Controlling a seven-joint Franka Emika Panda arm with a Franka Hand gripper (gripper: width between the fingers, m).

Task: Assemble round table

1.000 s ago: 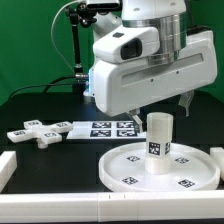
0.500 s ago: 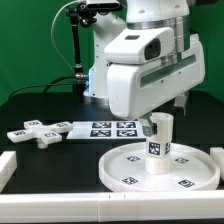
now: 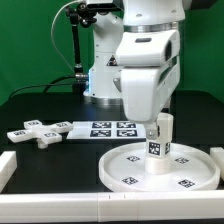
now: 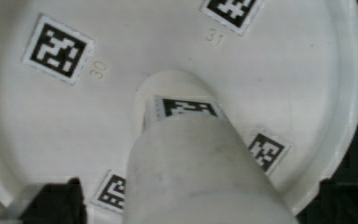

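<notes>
We see large rimmed white plastic round disc (image 3: 120, 166) flat on black tabletop (image 3: 40, 105), lower right of frame. Short thick white cylinder leg (image 3: 159, 146) stands upright at disc centre; seated or fully screwed in, we cannot tell. White cross-shaped base (image 3: 33, 133) lies loose at centre left, well apart from the disc, beside marker board (image 3: 112, 127), so not yet fitted. Hand (image 3: 157, 123) sits at leg top. In the wrist view one finger (image 4: 55, 200) stands clear of leg (image 4: 194, 160), so jaws look apart, gripping nothing. We judge roughly halfway: base still to mount.
</notes>
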